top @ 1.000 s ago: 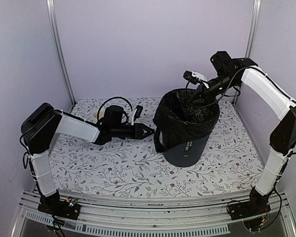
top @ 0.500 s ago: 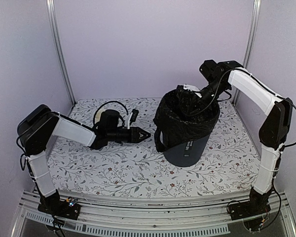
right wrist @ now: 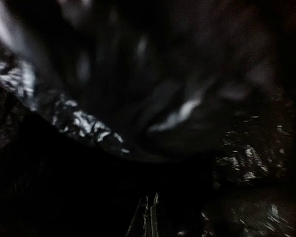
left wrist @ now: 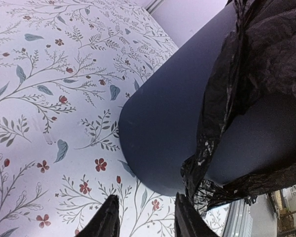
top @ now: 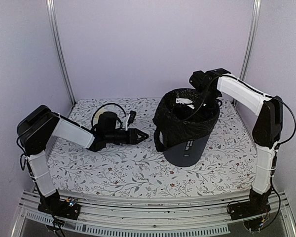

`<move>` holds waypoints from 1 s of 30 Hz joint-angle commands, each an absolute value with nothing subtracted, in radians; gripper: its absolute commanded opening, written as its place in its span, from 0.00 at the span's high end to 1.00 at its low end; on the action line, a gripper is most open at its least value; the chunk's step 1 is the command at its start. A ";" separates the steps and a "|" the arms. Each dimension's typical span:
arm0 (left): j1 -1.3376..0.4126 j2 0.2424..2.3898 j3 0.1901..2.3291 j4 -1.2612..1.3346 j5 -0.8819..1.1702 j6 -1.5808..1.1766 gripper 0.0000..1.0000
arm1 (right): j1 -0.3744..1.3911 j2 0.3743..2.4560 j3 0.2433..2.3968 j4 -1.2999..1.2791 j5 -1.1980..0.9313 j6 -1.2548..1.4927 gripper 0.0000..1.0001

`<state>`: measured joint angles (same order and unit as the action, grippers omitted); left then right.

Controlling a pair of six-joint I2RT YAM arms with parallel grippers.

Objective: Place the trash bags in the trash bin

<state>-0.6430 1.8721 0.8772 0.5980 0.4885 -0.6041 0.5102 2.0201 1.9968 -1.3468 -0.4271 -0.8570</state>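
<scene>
The black bag (top: 181, 123) is seen lining the grey bin (top: 185, 150) right of centre, its edge draped over the rim. The right claw (top: 183, 102), the nearer one, is found inside the bin's mouth; its grip cannot be told. The left claw (top: 142, 135) is held parted and empty, left of the bin

Overhead view: soft, even light, faint shadows. Left wrist view: bright and sharp. Right wrist view: almost black, blurred, only white glints on the bag (right wrist: 84, 123).
</scene>
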 commanded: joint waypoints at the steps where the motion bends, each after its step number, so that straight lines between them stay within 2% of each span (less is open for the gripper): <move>1: -0.630 1.838 0.853 0.641 0.495 -0.612 0.61 | 0.520 2.054 1.961 -1.363 -0.439 -0.843 0.98; 18: -0.627 1.835 0.815 0.684 0.502 -0.640 0.61 | 0.550 2.103 1.793 -1.239 -0.465 -0.802 0.98; 30: -0.627 1.830 0.800 0.698 0.498 -0.646 0.61 | 0.593 2.131 1.718 -1.156 -0.400 -0.753 0.98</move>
<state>-0.6376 1.8698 0.8162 0.6613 0.4892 -0.6411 0.5701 2.0983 1.7477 -1.1934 -0.4355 -0.7746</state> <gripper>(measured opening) 0.391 0.026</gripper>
